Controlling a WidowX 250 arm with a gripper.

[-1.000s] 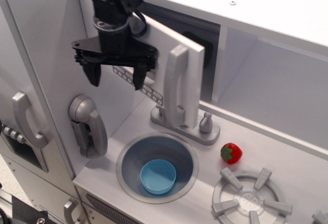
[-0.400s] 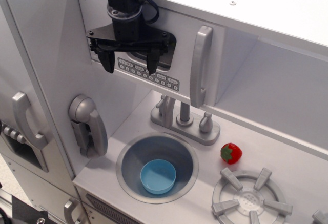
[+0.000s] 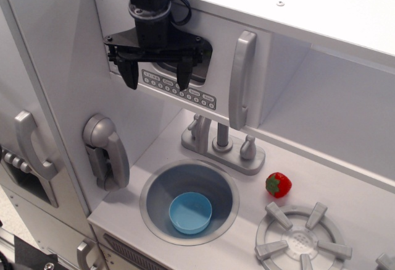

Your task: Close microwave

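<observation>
Already the microwave [image 3: 185, 66] sat up under the top shelf with its door lying flush, handle [image 3: 242, 78] upright at the right edge. Spread wide and holding nothing, the fingers [image 3: 157, 76] hung against the door front, over the button row [image 3: 179, 89]. Judging from this, the closing looked done. One risk: pulling away sideways could snag a fingertip on the handle and swing the door open again; pressing harder might strain the hinge or buttons
</observation>
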